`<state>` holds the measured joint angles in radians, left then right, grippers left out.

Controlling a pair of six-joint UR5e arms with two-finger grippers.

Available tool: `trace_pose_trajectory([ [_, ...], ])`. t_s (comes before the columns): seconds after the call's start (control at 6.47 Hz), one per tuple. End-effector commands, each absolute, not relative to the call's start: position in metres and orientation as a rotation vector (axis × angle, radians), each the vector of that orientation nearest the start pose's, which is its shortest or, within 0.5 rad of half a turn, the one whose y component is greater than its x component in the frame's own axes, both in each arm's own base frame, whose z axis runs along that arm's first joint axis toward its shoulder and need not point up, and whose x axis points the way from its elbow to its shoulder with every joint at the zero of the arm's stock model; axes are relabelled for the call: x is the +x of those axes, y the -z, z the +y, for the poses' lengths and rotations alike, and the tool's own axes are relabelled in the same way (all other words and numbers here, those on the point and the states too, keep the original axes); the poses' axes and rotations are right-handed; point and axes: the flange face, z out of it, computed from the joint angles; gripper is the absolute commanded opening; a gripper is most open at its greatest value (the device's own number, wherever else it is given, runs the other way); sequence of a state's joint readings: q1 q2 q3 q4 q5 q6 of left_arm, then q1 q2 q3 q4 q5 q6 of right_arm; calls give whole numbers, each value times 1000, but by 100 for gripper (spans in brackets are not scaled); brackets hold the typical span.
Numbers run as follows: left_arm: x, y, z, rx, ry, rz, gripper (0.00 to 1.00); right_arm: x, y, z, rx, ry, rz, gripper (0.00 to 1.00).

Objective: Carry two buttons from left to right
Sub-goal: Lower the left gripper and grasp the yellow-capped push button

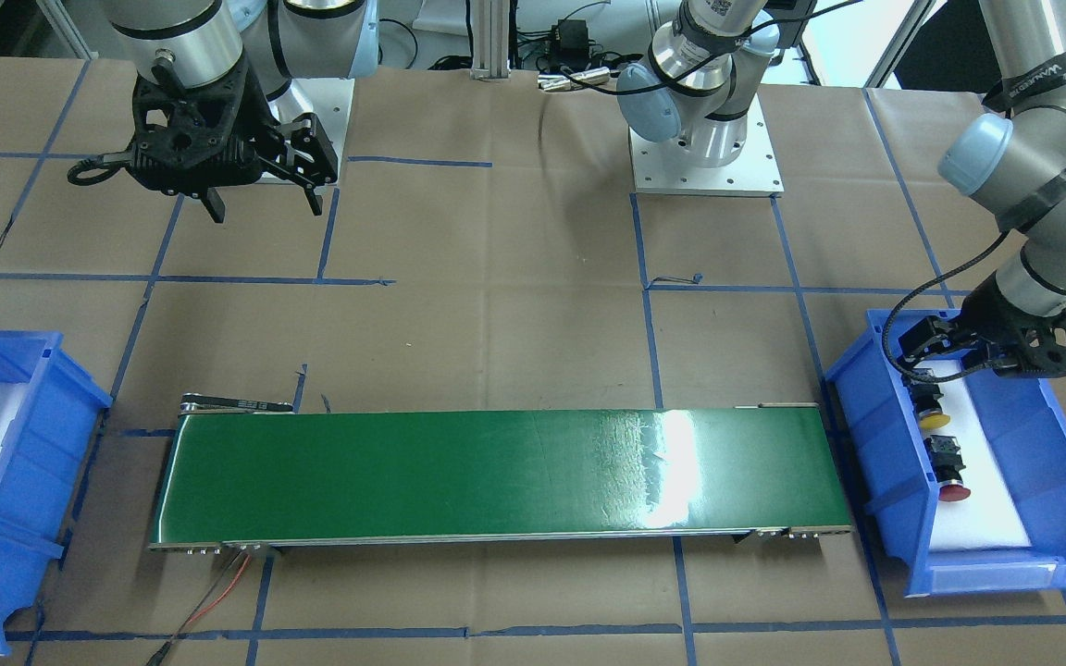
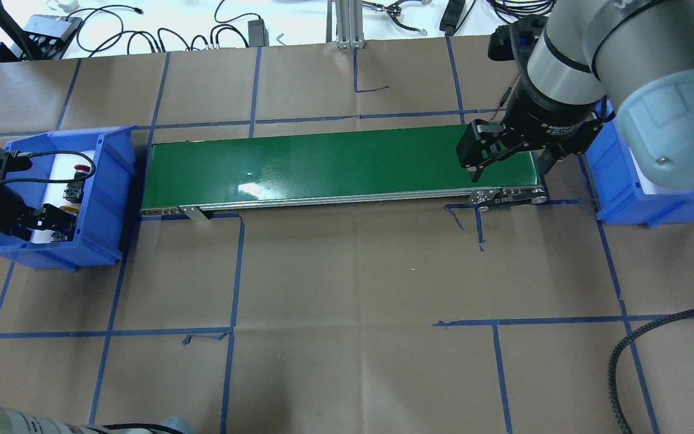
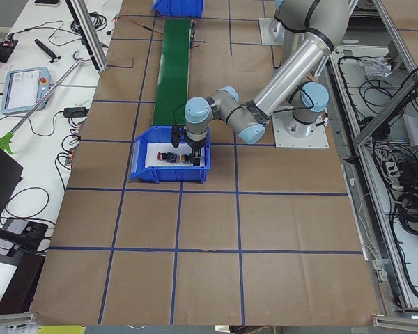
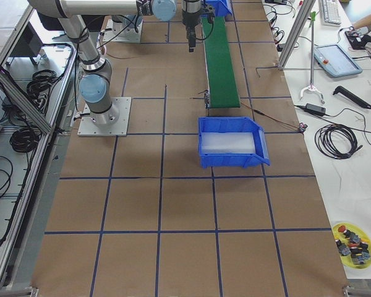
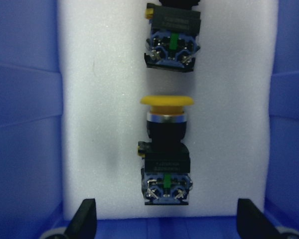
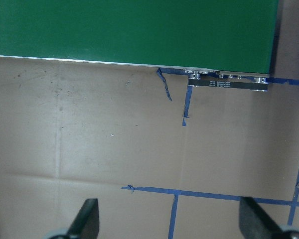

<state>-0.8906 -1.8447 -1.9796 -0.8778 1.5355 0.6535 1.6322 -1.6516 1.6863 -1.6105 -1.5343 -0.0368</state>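
Observation:
Both buttons lie on white foam in the blue bin (image 2: 106, 181) at my left end of the table. The yellow-capped button (image 5: 167, 149) lies on its side, cap pointing away from the wrist camera. Beyond it the red-capped button (image 1: 949, 472) shows only its black body (image 5: 172, 40) in the left wrist view. My left gripper (image 5: 168, 221) hangs open over the bin (image 1: 1060, 462), fingertips either side of the yellow button's (image 1: 933, 407) base and above it, holding nothing. My right gripper (image 2: 509, 169) is open and empty, above the bare paper beside the right end of the green conveyor belt (image 2: 335, 163).
A second blue bin (image 1: 24, 435) with a white foam floor sits past the belt's (image 1: 496, 476) right end. Brown paper with blue tape lines covers the table. The right wrist view shows the belt's edge (image 6: 134, 30) and bare paper below the open fingers.

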Motion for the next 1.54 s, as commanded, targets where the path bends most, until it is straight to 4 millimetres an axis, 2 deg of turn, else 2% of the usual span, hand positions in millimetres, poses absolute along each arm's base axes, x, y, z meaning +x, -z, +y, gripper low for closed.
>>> trace_pose_trajectory([
  [0.0, 223, -211, -495, -39, 44, 3164, 100, 165, -477, -447, -153, 18, 3101, 100],
  [0.46, 221, -197, -501, -29, 63, 3184, 99, 165, -472, -449, -152, -1, 3101, 100],
  [0.62, 218, -200, -503, -24, 84, 3191, 88, 165, -472, -449, -152, -1, 3101, 100],
  [1.08, 217, -210, -501, -55, 88, 3185, 24, 165, -472, -449, -152, 2, 3100, 100],
  [1.39, 221, -220, -503, -66, 108, 3170, 2, 165, -472, -449, -152, 2, 3099, 100],
])
